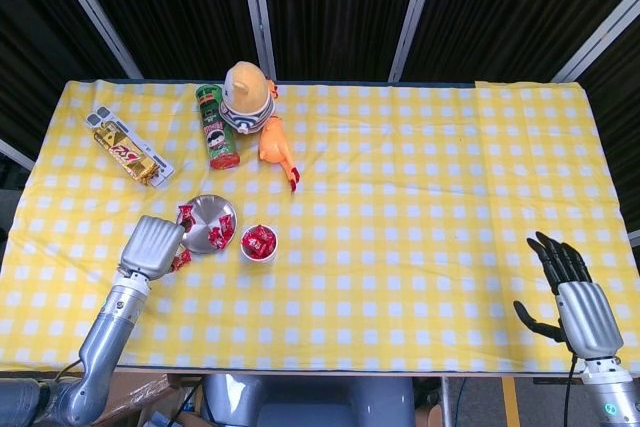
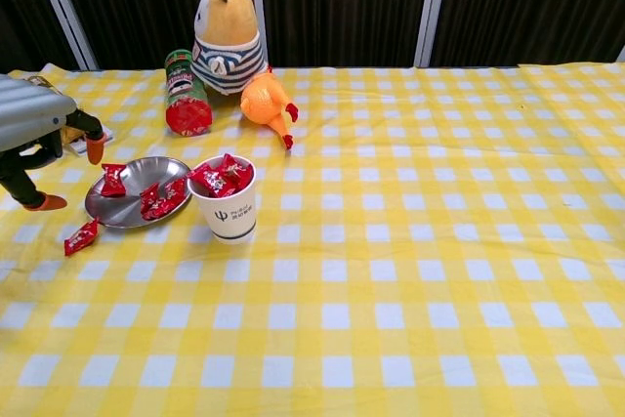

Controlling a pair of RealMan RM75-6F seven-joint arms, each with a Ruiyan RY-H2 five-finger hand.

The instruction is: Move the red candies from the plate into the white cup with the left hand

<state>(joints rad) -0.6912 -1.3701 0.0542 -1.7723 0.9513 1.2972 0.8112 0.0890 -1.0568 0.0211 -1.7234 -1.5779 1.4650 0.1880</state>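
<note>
The right hand (image 1: 572, 292) is seen only in the head view, at the counter's near right corner, with its fingers spread apart and nothing held. The left hand (image 1: 153, 246) is shown from above in the head view, just left of the plate (image 1: 201, 215); in the chest view only its edge and red-tipped fingers (image 2: 94, 147) are caught at the left border, parted and carrying nothing. The snack pack (image 1: 127, 150) near the far left corner is fully shown in the head view alone.

The white cup (image 2: 227, 212) is filled to the brim with red candies (image 2: 223, 175) and stands just right of the plate, almost touching it. A few red candies (image 2: 161, 197) are left on the plate, and one stray candy (image 2: 80, 236) lies on the yellow checked cloth (image 2: 410, 241) near the plate's left edge. Behind these, a green can (image 2: 184, 92), a striped plush figure (image 2: 225, 34) and an orange toy (image 2: 267, 104) are grouped together.
</note>
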